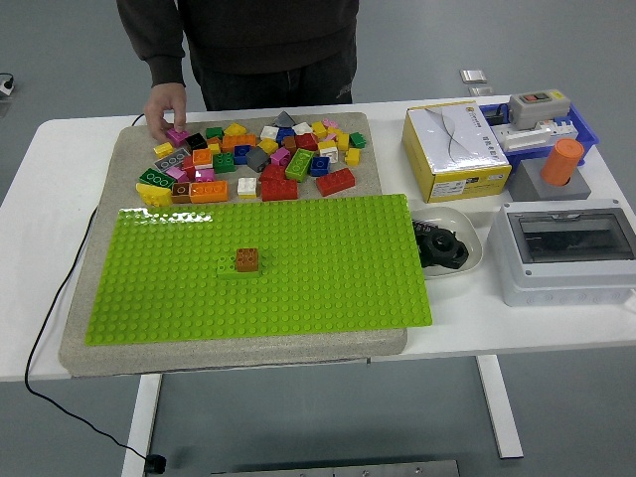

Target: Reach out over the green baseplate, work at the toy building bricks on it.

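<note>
on the green baseplate [298, 288] sits a brown brick [247, 259]; robot fingers out of view

Lime-green studded baseplate [298, 268] carries a brown brick [246, 259] on a green one. Behind, at twelve o'clock, multicoloured bricks [253, 159]: red, yellow, orange, pink, black. Grey mat [79, 338], white surface [50, 199], yellow box [455, 151].
</note>
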### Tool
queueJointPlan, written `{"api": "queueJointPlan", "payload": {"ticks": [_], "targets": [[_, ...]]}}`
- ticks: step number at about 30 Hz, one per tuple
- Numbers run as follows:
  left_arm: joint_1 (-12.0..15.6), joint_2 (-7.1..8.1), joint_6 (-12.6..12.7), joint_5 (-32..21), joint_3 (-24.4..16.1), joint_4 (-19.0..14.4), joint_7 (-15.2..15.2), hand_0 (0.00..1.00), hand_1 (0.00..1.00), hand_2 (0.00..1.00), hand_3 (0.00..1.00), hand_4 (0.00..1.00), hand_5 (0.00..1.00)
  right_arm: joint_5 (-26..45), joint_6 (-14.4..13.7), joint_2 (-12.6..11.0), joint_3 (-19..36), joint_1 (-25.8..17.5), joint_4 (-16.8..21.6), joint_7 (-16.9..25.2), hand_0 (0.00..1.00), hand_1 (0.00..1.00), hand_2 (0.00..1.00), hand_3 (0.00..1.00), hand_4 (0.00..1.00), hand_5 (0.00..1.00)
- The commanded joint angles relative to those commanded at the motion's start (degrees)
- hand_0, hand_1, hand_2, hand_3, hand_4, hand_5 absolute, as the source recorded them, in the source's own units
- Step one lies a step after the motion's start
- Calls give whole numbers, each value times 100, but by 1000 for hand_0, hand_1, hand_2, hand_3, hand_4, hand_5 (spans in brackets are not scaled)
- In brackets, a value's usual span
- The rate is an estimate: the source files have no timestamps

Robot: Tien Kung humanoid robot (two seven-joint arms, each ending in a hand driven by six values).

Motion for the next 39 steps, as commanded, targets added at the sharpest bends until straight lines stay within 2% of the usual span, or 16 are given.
{"api": "queueJointPlan", "payload": {"ticks": [8, 22, 26, 31, 34, 39], "targets": [[71, 98, 85, 247, -223, -271, 1, 998, 998, 998, 460, 659, 2, -26, 0, 1, 20, -7, 0, -4, 701, 592, 703, 682, 750, 769], [94, 147, 83, 375, -160, -275, 55, 998, 998, 998, 461, 671, 2, -20, -3, 0, 14, 20, 0, -5, 701, 592, 703, 682, 752, 769], [167, 225, 5, 262, 198, -309, 136, 998, 998, 998, 463, 672, 2, -13, -4, -8, 16, 34, 0, -1, 702, 592, 703, 683, 752, 769], [338, 526, -142, -141, 923, -501, 290, 998, 998, 998, 463, 672, 2, 4, -6, -21, 19, 48, 0, 3, 702, 592, 703, 683, 752, 769], [335, 706, -206, -468, 1485, -598, 346, 998, 998, 998, 466, 672, 2, 12, -6, -34, 16, 54, 0, 4, 703, 592, 703, 682, 752, 770], [160, 757, -236, -777, 2342, -472, 352, 998, 998, 998, 466, 674, 2, -12, -7, -46, 21, 67, 0, 3, 701, 592, 703, 682, 753, 771]]}}
